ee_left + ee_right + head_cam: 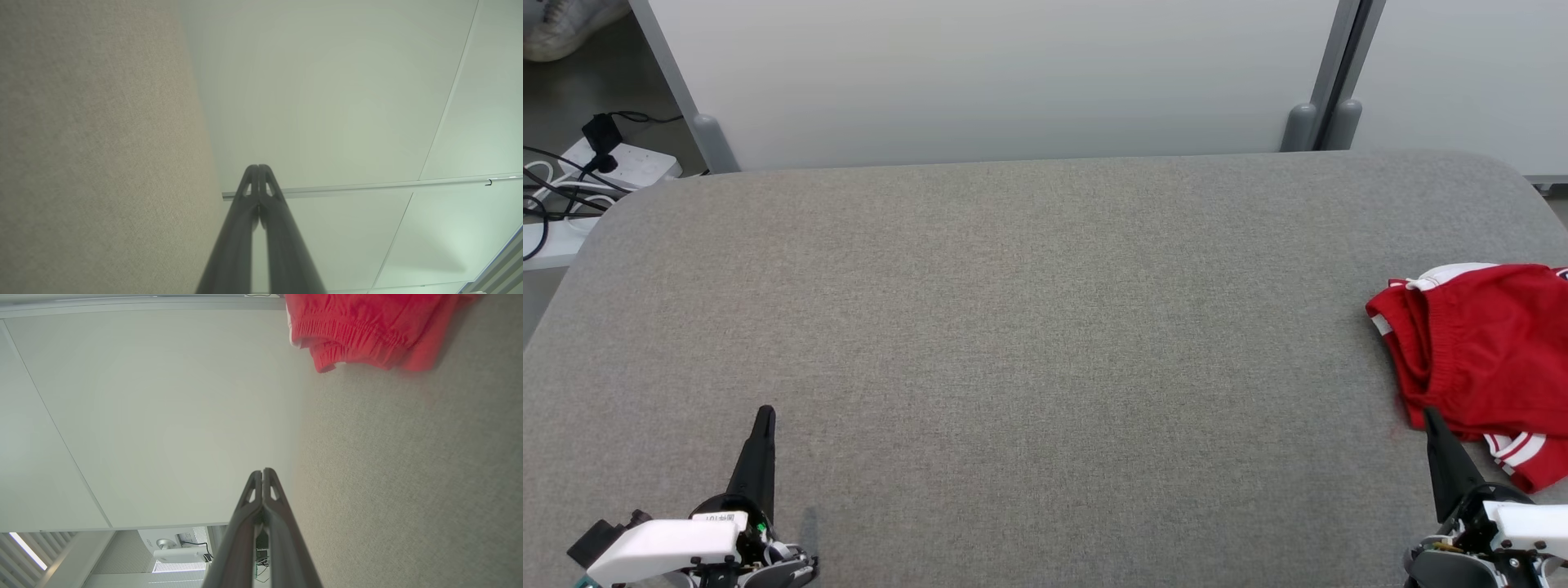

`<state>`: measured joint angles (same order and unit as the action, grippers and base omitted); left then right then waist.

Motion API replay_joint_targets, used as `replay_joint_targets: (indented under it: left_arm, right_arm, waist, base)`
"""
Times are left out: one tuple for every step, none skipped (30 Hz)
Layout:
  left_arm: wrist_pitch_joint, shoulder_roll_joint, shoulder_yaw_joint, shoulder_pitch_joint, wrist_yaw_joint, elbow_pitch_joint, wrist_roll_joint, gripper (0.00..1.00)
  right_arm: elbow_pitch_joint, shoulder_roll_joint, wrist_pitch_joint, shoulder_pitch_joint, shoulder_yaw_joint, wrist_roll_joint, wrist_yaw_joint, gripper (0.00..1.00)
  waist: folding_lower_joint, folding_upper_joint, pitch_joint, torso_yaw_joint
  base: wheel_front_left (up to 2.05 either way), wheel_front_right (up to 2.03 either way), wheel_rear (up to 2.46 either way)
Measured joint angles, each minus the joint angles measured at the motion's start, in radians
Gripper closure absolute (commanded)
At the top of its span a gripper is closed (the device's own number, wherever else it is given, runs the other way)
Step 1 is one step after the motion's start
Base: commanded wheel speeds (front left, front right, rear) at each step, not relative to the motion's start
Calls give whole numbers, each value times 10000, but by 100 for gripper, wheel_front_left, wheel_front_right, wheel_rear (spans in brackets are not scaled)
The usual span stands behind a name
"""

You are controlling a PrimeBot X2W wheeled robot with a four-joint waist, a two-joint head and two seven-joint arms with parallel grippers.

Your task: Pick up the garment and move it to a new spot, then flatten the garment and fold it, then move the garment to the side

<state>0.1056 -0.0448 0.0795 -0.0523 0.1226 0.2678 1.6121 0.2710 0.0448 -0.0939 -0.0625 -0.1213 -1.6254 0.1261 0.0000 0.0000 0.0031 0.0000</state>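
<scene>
Currently left gripper [765, 415] and right gripper [1431, 418] both clenched, empty. I judge the garment [1494, 351] light, limp; I'd pinch its elastic waistband [1441, 359].

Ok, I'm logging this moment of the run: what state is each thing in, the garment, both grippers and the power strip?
garment, loosely folded, lying at the right end of the table, not held.
left gripper, jaws shut, empty.
right gripper, jaws shut, empty, tips short of the garment in the right wrist view.
power strip, on the floor, a black plug in it.
</scene>
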Motion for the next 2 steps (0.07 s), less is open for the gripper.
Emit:
replay_joint_targets:
  left_arm:
    - [0,0,0,0,0,0,0,100]
    - [0,0,0,0,0,0,0,100]
  right_arm:
    - [0,-2,-2,0,-2,0,0,100]
    - [0,-2,-2,0,-4,0,0,100]
  waist:
    - [1,0,0,0]
    - [0,0,0,0]
  base:
    - [0,0,0]
    - [0,0,0]
